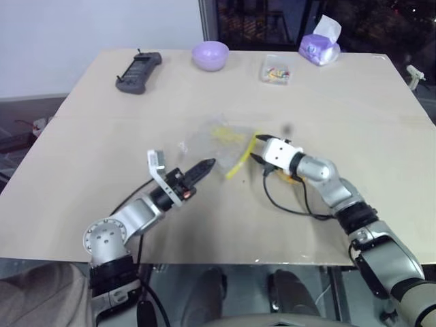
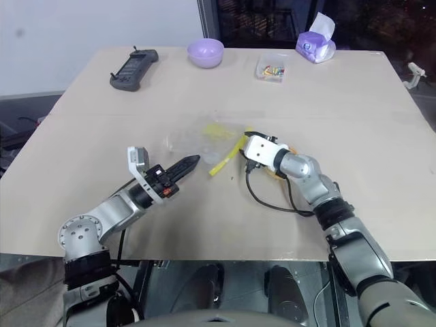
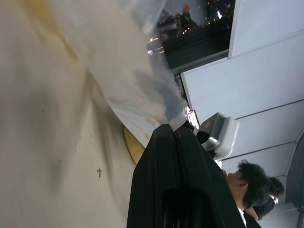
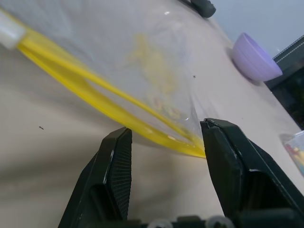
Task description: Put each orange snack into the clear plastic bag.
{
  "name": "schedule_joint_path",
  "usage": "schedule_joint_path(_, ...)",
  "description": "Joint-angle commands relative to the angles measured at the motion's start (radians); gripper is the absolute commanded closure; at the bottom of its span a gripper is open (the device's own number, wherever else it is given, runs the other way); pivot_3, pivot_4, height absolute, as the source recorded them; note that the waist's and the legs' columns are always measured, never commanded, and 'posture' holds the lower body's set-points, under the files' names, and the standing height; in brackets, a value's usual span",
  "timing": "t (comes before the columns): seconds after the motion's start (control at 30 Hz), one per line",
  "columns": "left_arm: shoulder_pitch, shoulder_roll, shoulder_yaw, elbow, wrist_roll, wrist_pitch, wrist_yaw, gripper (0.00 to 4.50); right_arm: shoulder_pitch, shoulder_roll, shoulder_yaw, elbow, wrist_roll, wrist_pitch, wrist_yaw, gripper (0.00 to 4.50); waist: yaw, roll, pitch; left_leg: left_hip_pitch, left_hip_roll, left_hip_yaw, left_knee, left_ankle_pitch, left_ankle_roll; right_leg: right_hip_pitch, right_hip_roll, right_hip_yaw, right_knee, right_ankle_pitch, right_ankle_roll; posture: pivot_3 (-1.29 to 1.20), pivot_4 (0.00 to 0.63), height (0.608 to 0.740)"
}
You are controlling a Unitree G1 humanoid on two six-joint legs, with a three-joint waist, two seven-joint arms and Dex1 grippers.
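Small crinkly clear plastic bag (image 1: 216,139) with yellow seal strip lying mid-counter on pale wooden counter (image 1: 102,102), mouth facing right hand. Left hand (image 1: 208,165), black fingers pinched shut, gripping bag's near edge. Right hand (image 1: 257,148) half open, fingers straddling yellow strip end, not yet clamped. Round orange-yellow snack (image 1: 286,178) partly hidden under right wrist, on counter just beside bag, outside it. Bag looks empty. Task barely started: opening bag mouth apparently in hand, snack insertion all left. Lilac bowl (image 1: 210,54), black remote (image 1: 139,71), small clear box (image 1: 276,70), tissue pack (image 1: 320,45) along far edge, untouched.
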Motion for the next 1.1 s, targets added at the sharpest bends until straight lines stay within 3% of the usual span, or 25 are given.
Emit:
schedule_joint_path(0.03,0.011,0.017,-0.011,-0.039,-0.043,-0.014,-0.012,4.45,-0.035,0.015,-0.012,0.005,0.001,-0.046,-0.007,1.98,-0.004,0.0,0.0,0.0,0.0,0.0,0.0,0.0,0.0,0.0,0.0,0.0,0.0,0.0,0.0,0.0,0.15,0.74)
schedule_joint_path(0.2,0.019,0.036,-0.022,-0.036,-0.057,-0.021,-0.019,4.45,-0.048,0.029,0.005,0.026,-0.02,-0.083,-0.008,1.98,-0.015,0.0,0.0,0.0,0.0,0.0,0.0,0.0,0.0,0.0,0.0,0.0,0.0,0.0,0.0,0.0,0.15,0.74)
schedule_joint_path(0.3,0.024,0.047,-0.027,-0.038,-0.064,-0.024,-0.026,4.5,-0.054,0.04,0.01,0.031,-0.03,-0.103,-0.009,2.85,-0.018,0.0,0.0,0.0,0.0,0.0,0.0,0.0,0.0,0.0,0.0,0.0,0.0,0.0,0.0,0.0,0.15,0.74)
schedule_joint_path(0.37,0.028,0.054,-0.033,-0.039,-0.067,-0.027,-0.03,4.5,-0.056,0.047,0.01,0.033,-0.031,-0.112,-0.007,3.63,-0.018,0.0,0.0,0.0,0.0,0.0,0.0,0.0,0.0,0.0,0.0,0.0,0.0,0.0,0.0,0.0,0.15,0.74)
schedule_joint_path(0.4,0.03,0.057,-0.035,-0.038,-0.069,-0.029,-0.03,4.5,-0.057,0.049,0.009,0.035,-0.033,-0.115,-0.006,4.27,-0.018,0.0,0.0,0.0,0.0,0.0,0.0,0.0,0.0,0.0,0.0,0.0,0.0,0.0,0.0,0.0,0.15,0.74)
schedule_joint_path(0.43,0.031,0.06,-0.038,-0.037,-0.07,-0.03,-0.032,4.5,-0.057,0.051,0.009,0.037,-0.035,-0.118,-0.005,4.45,-0.018,0.0,0.0,0.0,0.0,0.0,0.0,0.0,0.0,0.0,0.0,0.0,0.0,0.0,0.0,0.0,0.15,0.74)
schedule_joint_path(0.9,0.044,0.092,-0.054,-0.027,-0.06,-0.054,-0.066,4.5,-0.054,0.051,0.014,0.024,-0.056,-0.157,-0.019,4.45,-0.019,0.0,0.0,0.0,0.0,0.0,0.0,0.0,0.0,0.0,0.0,0.0,0.0,0.0,0.0,0.0,0.15,0.74)
schedule_joint_path(0.93,0.044,0.094,-0.056,-0.026,-0.059,-0.056,-0.068,4.5,-0.056,0.048,0.015,0.025,-0.064,-0.159,-0.023,3.95,-0.018,0.0,0.0,0.0,0.0,0.0,0.0,0.0,0.0,0.0,0.0,0.0,0.0,0.0,0.0,0.0,0.15,0.74)
schedule_joint_path(1.0,0.045,0.098,-0.059,-0.025,-0.058,-0.06,-0.072,4.5,-0.063,0.039,0.03,0.041,-0.095,-0.174,-0.028,3.38,-0.019,0.0,0.0,0.0,0.0,0.0,0.0,0.0,0.0,0.0,0.0,0.0,0.0,0.0,0.0,0.0,0.15,0.74)
schedule_joint_path(1.1,0.043,0.101,-0.063,-0.022,-0.058,-0.066,-0.075,4.5,-0.076,0.024,0.057,0.077,-0.148,-0.189,-0.038,1.99,-0.019,0.0,0.0,0.0,0.0,0.0,0.0,0.0,0.0,0.0,0.0,0.0,0.0,0.0,0.0,0.0,0.15,0.74)
